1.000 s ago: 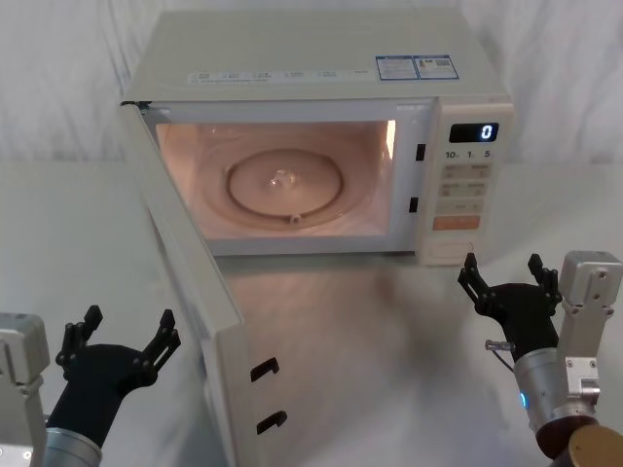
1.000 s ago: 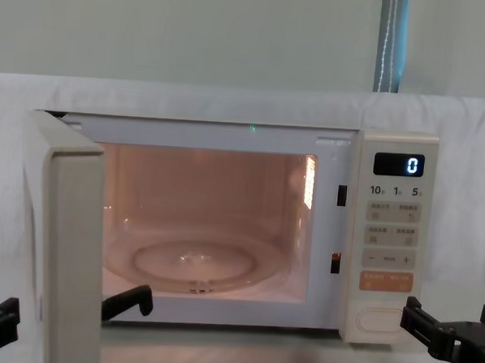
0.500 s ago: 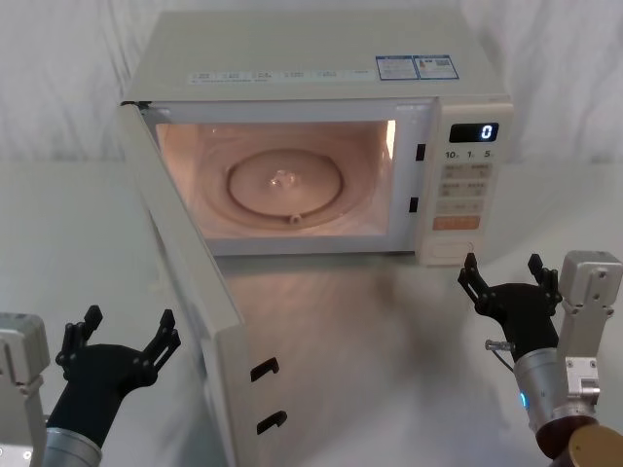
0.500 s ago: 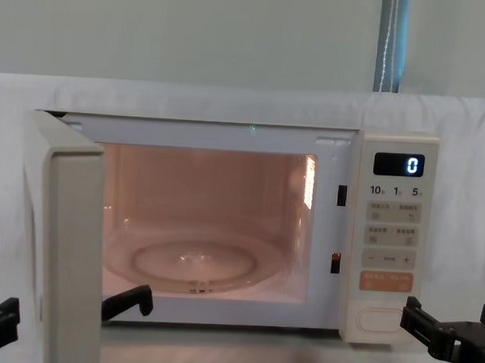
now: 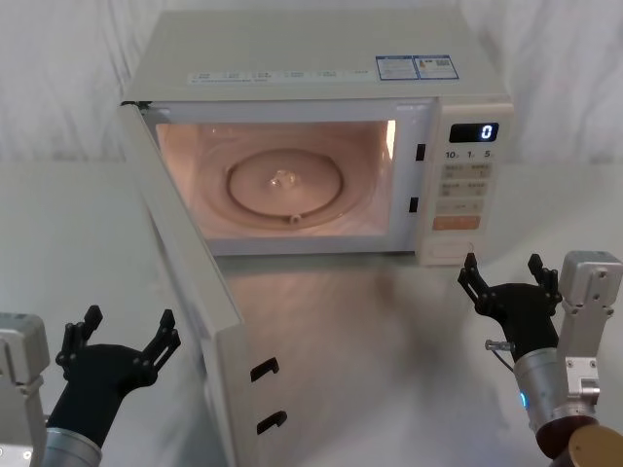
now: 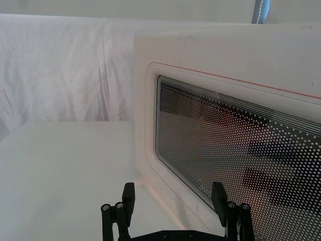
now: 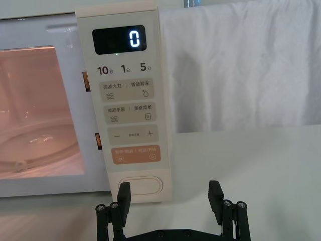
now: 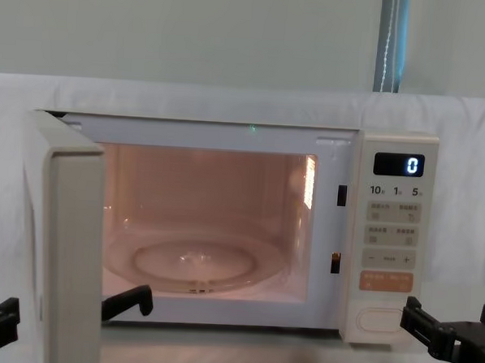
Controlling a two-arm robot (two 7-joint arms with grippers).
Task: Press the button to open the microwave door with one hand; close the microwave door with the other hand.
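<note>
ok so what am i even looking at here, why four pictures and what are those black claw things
It is one moment seen by four cameras on a two-armed robot. The head view looks down from above, the chest view looks across the table from lower down, and each wrist view looks along one arm past its claw.

The black claws are the robot's hands. The left gripper is open, low beside the outer face of the microwave door. The right gripper is open too, just in front of the wide cream button at the bottom of the keypad, not touching it.

The microwave stands on a white-covered table. Its door is swung wide open, the inside is lit, and a glass turntable sits inside. Neither claw holds anything.
</note>
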